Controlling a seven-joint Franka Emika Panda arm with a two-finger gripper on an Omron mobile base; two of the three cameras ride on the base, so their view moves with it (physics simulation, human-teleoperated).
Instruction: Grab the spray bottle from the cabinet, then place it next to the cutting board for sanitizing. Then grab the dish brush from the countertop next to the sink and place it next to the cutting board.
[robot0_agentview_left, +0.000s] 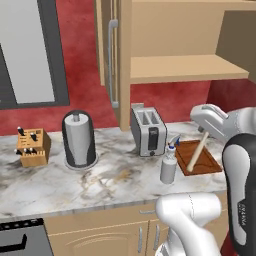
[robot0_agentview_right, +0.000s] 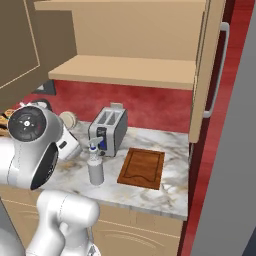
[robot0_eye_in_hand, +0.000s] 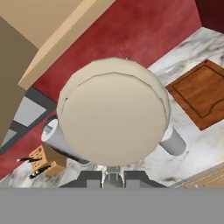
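Note:
My gripper (robot0_agentview_left: 204, 132) is shut on the dish brush (robot0_agentview_left: 198, 151), holding it near the head. Its pale wooden handle slants down over the cutting board (robot0_agentview_left: 206, 161). In the hand view the brush's round cream head (robot0_eye_in_hand: 113, 113) sits just above my gripper (robot0_eye_in_hand: 113, 178) and hides what is below. The spray bottle (robot0_agentview_left: 168, 165) stands upright on the countertop (robot0_agentview_left: 100, 185), just left of the board and in front of the toaster. From the right, the bottle (robot0_agentview_right: 95, 168) stands beside the reddish-brown board (robot0_agentview_right: 143, 167). The cabinet (robot0_agentview_left: 185, 68) is open above, its shelf bare.
A silver toaster (robot0_agentview_left: 148, 131) stands against the red wall behind the bottle. A paper towel holder (robot0_agentview_left: 79, 139) and a knife block (robot0_agentview_left: 33, 146) sit further left. The open cabinet door (robot0_agentview_right: 212, 75) with its bar handle hangs right of the board. A stove corner (robot0_agentview_left: 20, 240) is lower left.

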